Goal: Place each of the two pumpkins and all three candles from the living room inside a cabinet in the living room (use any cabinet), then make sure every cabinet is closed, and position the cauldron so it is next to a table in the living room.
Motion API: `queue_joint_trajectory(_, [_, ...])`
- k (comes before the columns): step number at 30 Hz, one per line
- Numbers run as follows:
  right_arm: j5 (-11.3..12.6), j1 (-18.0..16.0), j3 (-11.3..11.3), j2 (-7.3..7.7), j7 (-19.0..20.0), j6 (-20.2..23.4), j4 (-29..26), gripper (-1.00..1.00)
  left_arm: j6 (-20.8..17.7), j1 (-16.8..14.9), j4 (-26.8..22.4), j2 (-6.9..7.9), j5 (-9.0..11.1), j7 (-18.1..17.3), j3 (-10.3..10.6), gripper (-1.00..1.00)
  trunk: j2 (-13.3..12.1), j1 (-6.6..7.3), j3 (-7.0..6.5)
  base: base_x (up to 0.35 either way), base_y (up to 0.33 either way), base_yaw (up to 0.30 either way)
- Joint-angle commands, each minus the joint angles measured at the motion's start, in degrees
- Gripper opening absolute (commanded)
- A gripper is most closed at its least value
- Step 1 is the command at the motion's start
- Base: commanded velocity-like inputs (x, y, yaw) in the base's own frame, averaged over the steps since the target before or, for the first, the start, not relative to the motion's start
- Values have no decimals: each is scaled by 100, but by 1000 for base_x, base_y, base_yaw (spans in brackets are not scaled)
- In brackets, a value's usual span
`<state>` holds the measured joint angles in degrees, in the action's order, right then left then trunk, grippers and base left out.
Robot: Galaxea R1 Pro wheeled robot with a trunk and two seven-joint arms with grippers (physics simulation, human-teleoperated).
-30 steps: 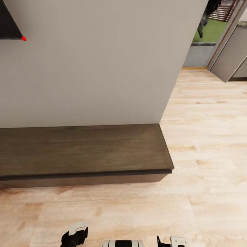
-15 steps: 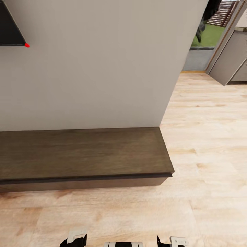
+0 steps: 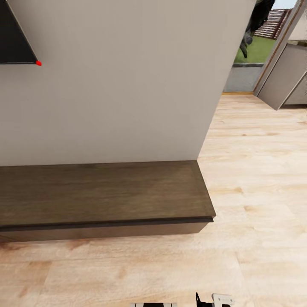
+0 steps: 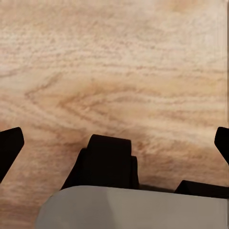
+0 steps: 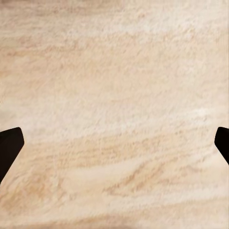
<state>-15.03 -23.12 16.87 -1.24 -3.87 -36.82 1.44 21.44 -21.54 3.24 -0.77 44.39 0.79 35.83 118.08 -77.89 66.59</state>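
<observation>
A long, low, dark brown cabinet (image 3: 102,194) stands against the pale wall, its front flush and shut, its top bare. The pumpkins, candles, cauldron and table are out of view. In the left wrist view my left gripper (image 4: 114,143) is open, its black fingertips (image 4: 9,143) far apart over the light wood floor, with nothing between them. In the right wrist view my right gripper (image 5: 114,143) is open over bare floor as well. A piece of my right arm (image 3: 215,299) pokes in at the head view's lower edge.
Light wood floor (image 3: 256,179) stretches past the cabinet's right end towards a doorway (image 3: 249,55) with grass beyond. A grey unit (image 3: 283,72) stands at the far right. A dark screen corner (image 3: 15,42) hangs on the wall at upper left.
The head camera has tilted upward, so the whole picture has slid down. My left gripper has dropped out past the head view's lower edge. The cabinet has not moved.
</observation>
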Motion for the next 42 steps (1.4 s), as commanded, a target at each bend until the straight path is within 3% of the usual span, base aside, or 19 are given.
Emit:
queue_joint_trajectory(1, [0,0,1,0,0,0,0,100,-2,0,-1,-1,0,0,0,100,0,0,-10,0,0,-54])
queue_joint_trajectory(42, [-17,0,21,-27,-233,141,-28,100,0,1,0,0,0,0,0,100,0,0,-395,0,0,-24])
